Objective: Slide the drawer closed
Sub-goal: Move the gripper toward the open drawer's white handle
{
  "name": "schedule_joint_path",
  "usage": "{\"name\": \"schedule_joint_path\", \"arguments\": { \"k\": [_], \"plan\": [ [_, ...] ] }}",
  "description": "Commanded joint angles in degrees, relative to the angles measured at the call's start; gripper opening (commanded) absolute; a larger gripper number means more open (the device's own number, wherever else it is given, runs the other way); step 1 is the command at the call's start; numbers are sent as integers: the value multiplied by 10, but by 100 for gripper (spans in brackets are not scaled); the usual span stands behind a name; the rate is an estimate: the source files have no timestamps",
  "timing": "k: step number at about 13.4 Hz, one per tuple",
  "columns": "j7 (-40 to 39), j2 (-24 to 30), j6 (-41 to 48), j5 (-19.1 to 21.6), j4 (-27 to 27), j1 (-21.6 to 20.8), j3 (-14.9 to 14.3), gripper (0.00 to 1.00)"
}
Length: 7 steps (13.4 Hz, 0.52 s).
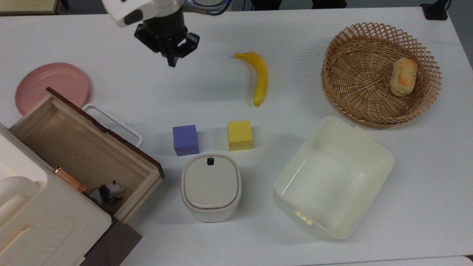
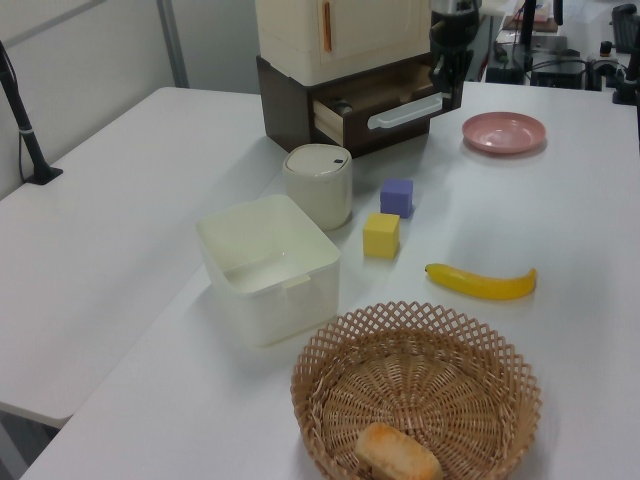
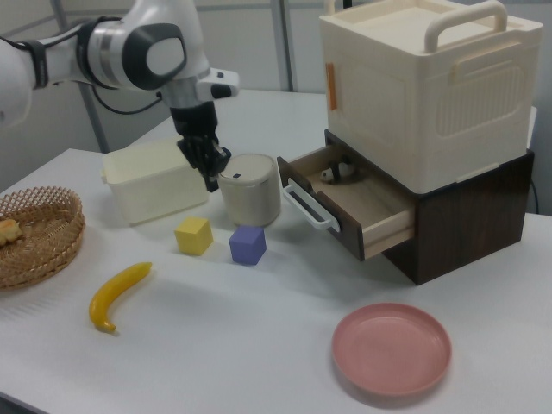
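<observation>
The drawer [image 1: 74,144] stands pulled out of a dark brown cabinet at the top view's lower left. It is a light-wood box with a dark front panel and a white loop handle [image 1: 118,123]. A small black-and-white toy animal [image 1: 107,193] lies in its near corner. My gripper [image 1: 172,62] hangs over the table above and to the right of the handle in the top view, shut and holding nothing, well apart from the drawer. In the right view the gripper [image 3: 211,179] is beside the round canister, left of the handle [image 3: 306,207]. In the left view the gripper [image 2: 443,85] overlaps the drawer front [image 2: 405,110].
A pink plate [image 1: 51,87] lies just beyond the drawer. A purple cube [image 1: 185,139], a yellow cube [image 1: 240,135] and a lidded cream canister [image 1: 211,186] sit right of it. Farther right are a banana [image 1: 259,75], a cream bin [image 1: 332,181] and a wicker basket [image 1: 354,81] with bread [image 1: 403,77].
</observation>
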<state>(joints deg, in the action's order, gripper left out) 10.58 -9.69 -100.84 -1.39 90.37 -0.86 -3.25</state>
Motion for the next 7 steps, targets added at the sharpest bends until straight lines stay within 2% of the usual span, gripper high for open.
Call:
{"name": "schedule_joint_path", "arguments": {
  "k": [1, 7],
  "plan": [
    [99, -7, -78, 11, 40, 16, -2, 0],
    [146, -81, -163, 3, 38, 24, -3, 0]
  ]
}}
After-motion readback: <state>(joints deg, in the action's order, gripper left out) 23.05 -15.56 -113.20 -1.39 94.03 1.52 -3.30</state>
